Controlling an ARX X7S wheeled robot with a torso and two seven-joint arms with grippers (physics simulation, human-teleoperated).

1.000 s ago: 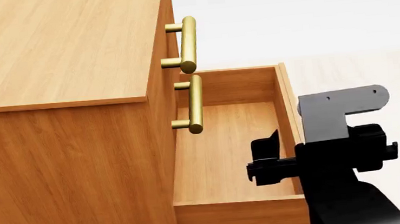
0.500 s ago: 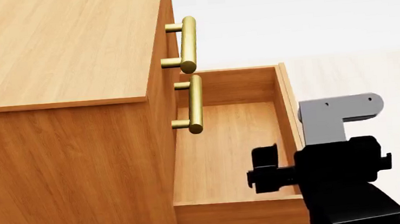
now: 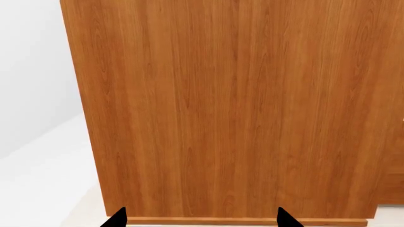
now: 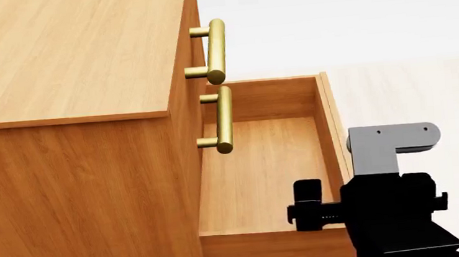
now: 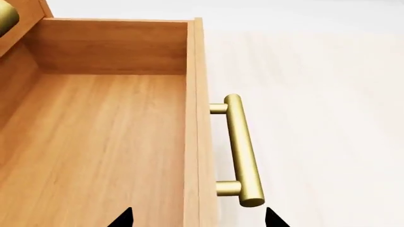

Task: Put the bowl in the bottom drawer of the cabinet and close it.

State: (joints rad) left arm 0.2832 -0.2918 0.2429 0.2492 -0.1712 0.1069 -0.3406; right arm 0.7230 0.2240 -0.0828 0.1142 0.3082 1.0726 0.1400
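The orange-brown cabinet [image 4: 65, 55] fills the left of the head view, and its side panel [image 3: 233, 109] fills the left wrist view. Its bottom drawer [image 4: 257, 163] is pulled out, and the wooden floor that shows is bare. The bowl is out of view in every frame. My right gripper [image 4: 307, 206] hangs open over the drawer's front wall [image 5: 197, 142], one fingertip on the inside and one on the side of the brass handle [image 5: 243, 151]. My left gripper [image 3: 200, 220] is open, facing the cabinet's side, with nothing between its fingers.
The two upper drawers are shut, and their brass handles [image 4: 215, 48] [image 4: 224, 119] stick out above the open drawer. Pale floor [image 4: 409, 81] lies beyond the drawer's front. A low plinth [image 3: 246, 220] runs along the cabinet's base.
In the head view my right gripper has slid down the picture along the drawer's front wall, towards the drawer's near end. The drawer and the cabinet have not moved.
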